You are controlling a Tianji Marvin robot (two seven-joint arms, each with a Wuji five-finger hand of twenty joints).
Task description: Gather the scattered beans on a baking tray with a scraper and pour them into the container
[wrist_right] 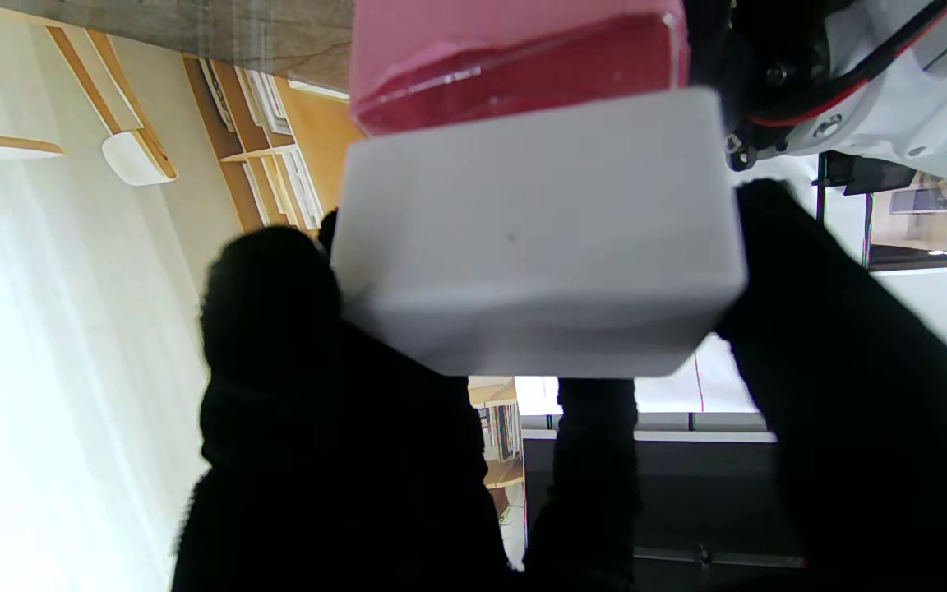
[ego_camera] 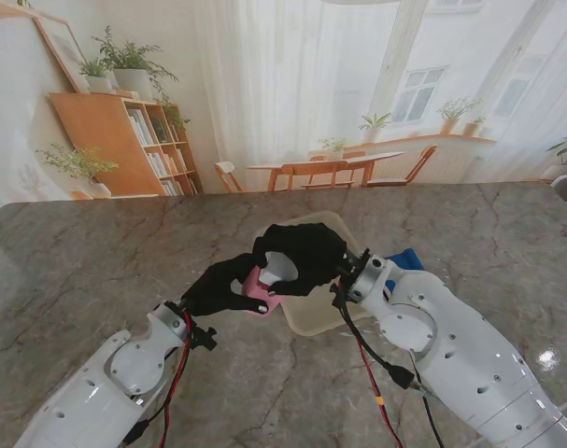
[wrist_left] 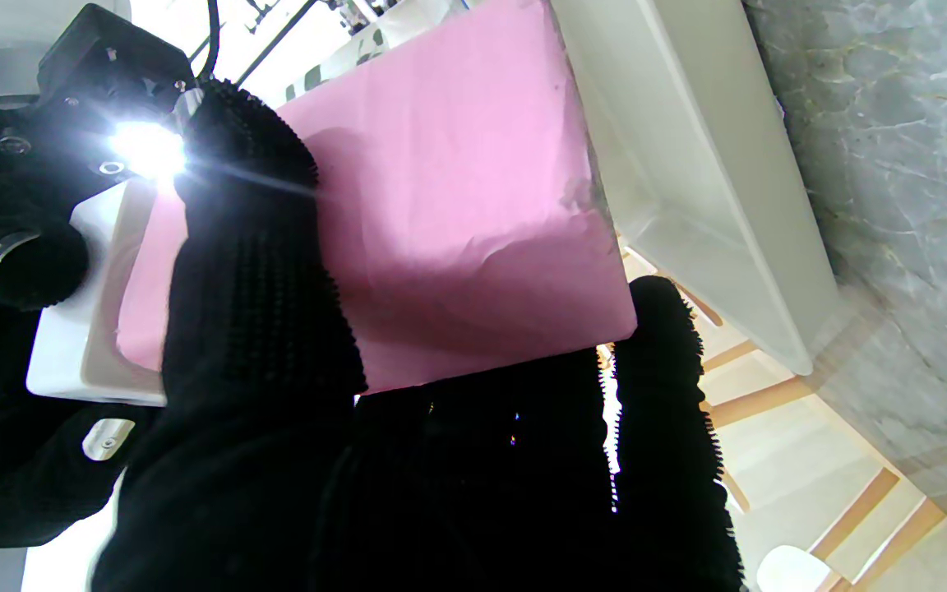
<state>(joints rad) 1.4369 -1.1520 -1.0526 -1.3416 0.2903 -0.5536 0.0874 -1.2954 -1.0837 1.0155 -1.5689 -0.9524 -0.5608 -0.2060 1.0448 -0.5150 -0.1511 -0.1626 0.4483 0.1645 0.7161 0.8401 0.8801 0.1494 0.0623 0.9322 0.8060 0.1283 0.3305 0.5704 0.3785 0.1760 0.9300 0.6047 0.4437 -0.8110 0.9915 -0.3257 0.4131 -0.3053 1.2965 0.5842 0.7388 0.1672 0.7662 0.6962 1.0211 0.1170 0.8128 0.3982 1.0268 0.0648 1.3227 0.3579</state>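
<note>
Two hands meet over the tray, mid-counter, w/ pink container and white scraper between them.

Stand view: left hand (ego_camera: 218,285) holds the pink container (ego_camera: 262,287); right hand (ego_camera: 302,257) is wrapped round the white scraper (ego_camera: 281,269), held above the cream baking tray (ego_camera: 306,317) on the marble counter (ego_camera: 96,261). Scraper and container touch or nearly so. Blue object (ego_camera: 409,259) sits just behind right wrist; can't tell what it is. Beans not discernible. Left wrist view: black-gloved fingers (wrist_left: 260,271) hold the boxy pink container (wrist_left: 457,189), tray rim (wrist_left: 687,164) just beside its edge. Right wrist view: fingers (wrist_right: 276,304) closed on both sides of the white scraper (wrist_right: 535,247), pink container (wrist_right: 515,62) touching its far edge.
</note>
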